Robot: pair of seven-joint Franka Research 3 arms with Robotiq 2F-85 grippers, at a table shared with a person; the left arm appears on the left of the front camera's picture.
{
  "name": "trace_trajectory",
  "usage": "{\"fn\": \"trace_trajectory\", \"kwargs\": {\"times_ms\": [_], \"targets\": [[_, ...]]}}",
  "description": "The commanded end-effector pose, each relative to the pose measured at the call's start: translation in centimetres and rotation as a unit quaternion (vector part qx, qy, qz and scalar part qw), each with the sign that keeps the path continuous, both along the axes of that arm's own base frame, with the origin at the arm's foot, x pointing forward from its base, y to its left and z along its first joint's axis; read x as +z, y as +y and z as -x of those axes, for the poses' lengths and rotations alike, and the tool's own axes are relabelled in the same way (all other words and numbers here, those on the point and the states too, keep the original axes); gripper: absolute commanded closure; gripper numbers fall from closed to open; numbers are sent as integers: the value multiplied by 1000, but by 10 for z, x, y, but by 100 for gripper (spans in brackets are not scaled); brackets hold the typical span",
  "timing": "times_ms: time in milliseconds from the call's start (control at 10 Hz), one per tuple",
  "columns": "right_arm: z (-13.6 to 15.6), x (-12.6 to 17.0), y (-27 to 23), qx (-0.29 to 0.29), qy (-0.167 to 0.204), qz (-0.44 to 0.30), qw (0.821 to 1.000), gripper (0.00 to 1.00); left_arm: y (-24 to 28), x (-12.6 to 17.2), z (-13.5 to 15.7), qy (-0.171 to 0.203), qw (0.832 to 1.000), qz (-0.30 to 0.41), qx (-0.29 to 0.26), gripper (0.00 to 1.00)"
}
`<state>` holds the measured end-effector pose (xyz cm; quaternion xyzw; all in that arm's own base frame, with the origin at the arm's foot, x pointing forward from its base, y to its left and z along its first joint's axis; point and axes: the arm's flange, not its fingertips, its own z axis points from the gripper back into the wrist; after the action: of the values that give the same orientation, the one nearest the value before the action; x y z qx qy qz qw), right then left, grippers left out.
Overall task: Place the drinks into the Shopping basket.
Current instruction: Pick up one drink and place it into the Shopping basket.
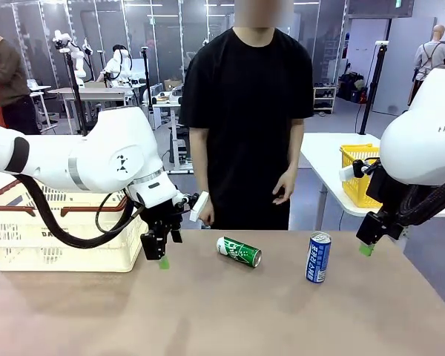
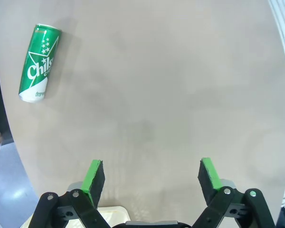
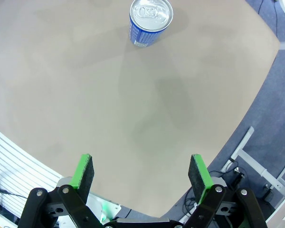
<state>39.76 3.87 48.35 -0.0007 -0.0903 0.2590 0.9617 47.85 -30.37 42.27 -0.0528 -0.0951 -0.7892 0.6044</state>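
A green can with white lettering point(image 1: 239, 251) lies on its side mid-table; it appears in the left wrist view point(image 2: 38, 62) at the upper left. A slim blue-and-white can point(image 1: 318, 257) stands upright to its right, seen from above in the right wrist view point(image 3: 150, 21). The cream Shopping basket point(image 1: 59, 237) with a brown rim sits at the table's left. My left gripper point(image 1: 161, 256) hangs open well above the table between basket and green can, empty point(image 2: 152, 176). My right gripper point(image 1: 366, 245) is open and empty at the table's right edge point(image 3: 140, 174).
A person in a black shirt point(image 1: 246, 111) stands at the far edge with both hands down. A yellow mesh basket point(image 1: 359, 174) rests on a white table behind at right. The brown tabletop point(image 1: 222, 311) is bare toward me.
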Motion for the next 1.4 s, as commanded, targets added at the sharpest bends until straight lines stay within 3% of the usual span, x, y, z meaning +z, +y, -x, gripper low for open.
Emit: {"fn": "trace_trajectory", "kwargs": {"times_ms": [0,200,300,400,600,900,1300], "targets": [[-1,0,0,1,0,2,1000,0,-1,2,-3,2,1000,-1,-2,0],[-1,0,0,1,0,2,1000,0,-1,1,0,-1,1000,0,0,0],[-1,0,0,1,0,2,1000,0,-1,-6,-17,-7,996,62,-59,0],[-1,0,0,1,0,2,1000,0,-10,-8,-38,-30,995,56,-80,0],[-1,0,0,1,0,2,1000,0,-38,-3,-71,-42,989,57,-126,0],[-1,0,0,1,0,2,1000,0,-92,-10,-114,-28,978,63,-195,0],[-1,0,0,1,0,2,1000,0,-144,-32,-140,-2,978,24,-209,0]]}}
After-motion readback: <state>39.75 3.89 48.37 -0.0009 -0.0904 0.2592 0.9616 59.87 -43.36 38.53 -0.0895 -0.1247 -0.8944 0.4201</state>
